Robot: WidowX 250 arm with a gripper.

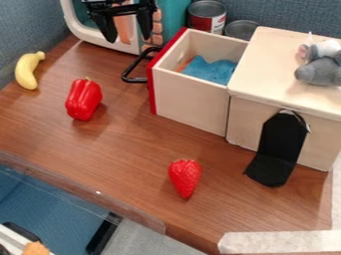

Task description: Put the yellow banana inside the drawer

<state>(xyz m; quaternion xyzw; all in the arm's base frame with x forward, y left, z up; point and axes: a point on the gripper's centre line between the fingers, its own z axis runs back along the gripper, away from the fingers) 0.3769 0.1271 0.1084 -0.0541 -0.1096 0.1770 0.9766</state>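
- While the yellow curved plastic banana (28, 70) lies outside the drawer, the grasp is the step in hand. It rests at the left of the brown wood-grain tabletop (113, 149), near the blue textured wall. Its long axis runs roughly up and down the view, upper tip inclined right.
- Clearance on the banana's wall side is limited; contact with the wall cannot be determined. The side facing the pepper is open. Approach from above, with the fingers straddling the narrow width.
- Red glossy toy bell pepper (84, 99): upright in the view, right of and slightly below the banana, well separated. Bare tabletop lies between them. A low transfer could strike it.
- Black two-finger claw (128, 39): at the top, in front of the white-framed teal toy (75, 26). Its fingers stand apart. From it, the banana lies left and lower in the view; travel should be leftward, then down.
- Black bar handle (133, 63): projects left from the red front panel (152, 92). Lift the banana above both during the return.
- Pale wooden drawer (193, 102): pulled out, open at the top, with blue cloth (212, 70) inside. Release should be over this opening, short of the pale wooden cabinet (269, 55) at right.
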